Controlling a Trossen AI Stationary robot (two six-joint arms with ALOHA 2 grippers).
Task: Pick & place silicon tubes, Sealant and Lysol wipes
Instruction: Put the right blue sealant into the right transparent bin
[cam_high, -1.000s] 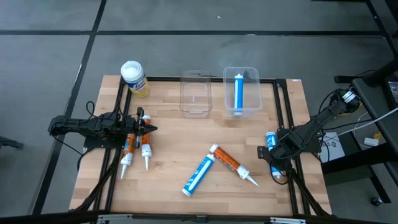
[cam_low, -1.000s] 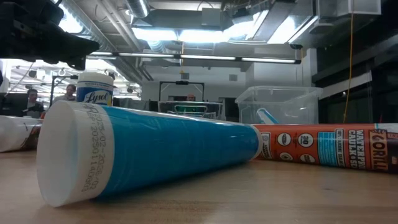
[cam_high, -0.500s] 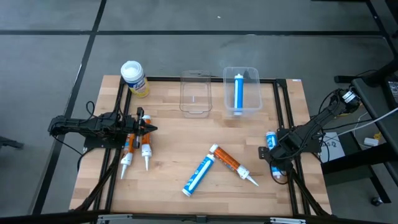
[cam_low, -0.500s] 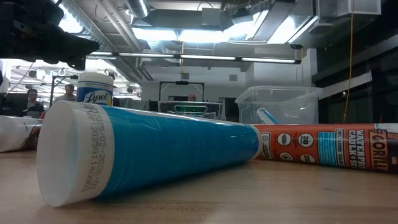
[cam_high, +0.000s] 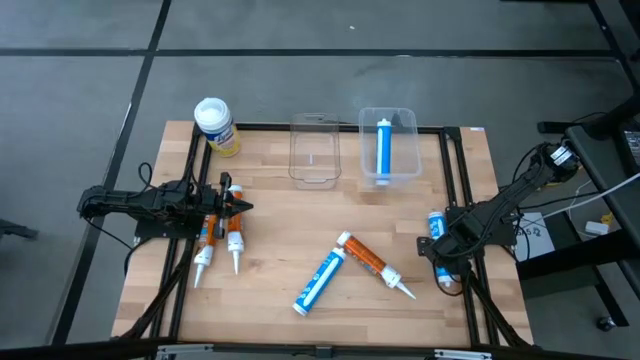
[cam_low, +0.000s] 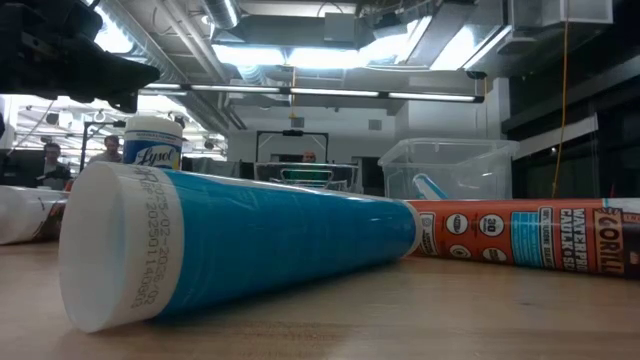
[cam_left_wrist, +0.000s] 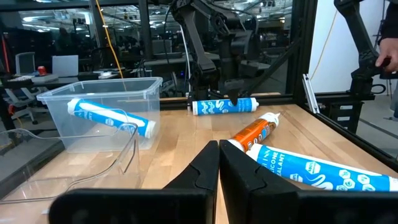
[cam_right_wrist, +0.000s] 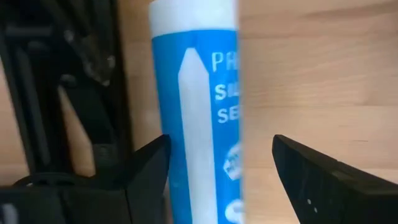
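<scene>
Little has changed over the last second: the left arm sits exactly as it did, the right has shifted a little sideways and down, every tube lies where it lay. I judge this the last approach before a grasp, not a pause.

Right gripper: fingers spread wide, poised over a blue tube at the table's right edge. The tube lies between the fingers, not yet clamped. From above, its white end shows beyond the wrist. Closing here looks like the next step; the frame rail just beside the tube could get in a finger's way.

Left gripper: clenched, holding nothing, hovering over two orange tubes lying side by side under it.

Wipes: upright at the table's far left corner, well beyond the left gripper, untouched.

Ahead of the left gripper, mid-table: another blue tube and an orange tube, near ends meeting in a V. Farther off, two clear bins; the empty bin and, beside it, the bin with one blue tube already in. So one placed, most left.

Surface: pale wood table, dark frame rails along both sides. Floor around it grey.

Room: workshop, strip lights overhead, racks and monitors. A person shows far back; a hand at one edge beside a stand.
</scene>
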